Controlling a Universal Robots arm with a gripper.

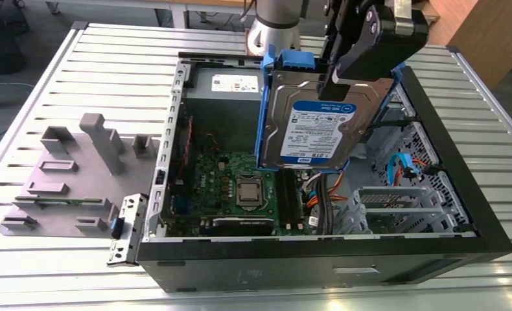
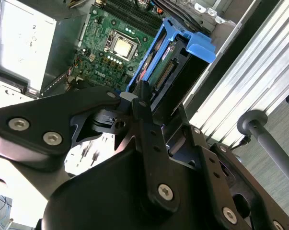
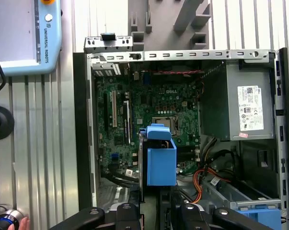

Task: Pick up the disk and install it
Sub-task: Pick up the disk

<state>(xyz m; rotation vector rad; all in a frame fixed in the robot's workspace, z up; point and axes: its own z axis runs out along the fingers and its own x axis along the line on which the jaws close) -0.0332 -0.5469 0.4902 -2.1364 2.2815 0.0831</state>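
Note:
The disk (image 1: 321, 133) is a silver hard drive with a white-and-blue label in a blue carrier bracket. It hangs upright in the air above the open computer case (image 1: 463, 188). My gripper (image 1: 343, 81) is shut on its top edge, black fingers clamped on either side. In both wrist views the blue carrier (image 2: 175, 62) (image 3: 161, 158) sticks out past my gripper (image 2: 144, 103) (image 3: 156, 211), over the green motherboard (image 3: 154, 105). The disk is apart from the case parts below it.
Inside the case are a grey power supply (image 1: 225, 97), the motherboard (image 1: 230, 181), cables and a metal drive cage (image 1: 395, 201) toward the exterior view's right. A grey fixture (image 1: 74, 175) lies on the slatted table at the exterior view's left. A pendant (image 3: 24, 38) and a hand (image 3: 22, 223) are beside the case.

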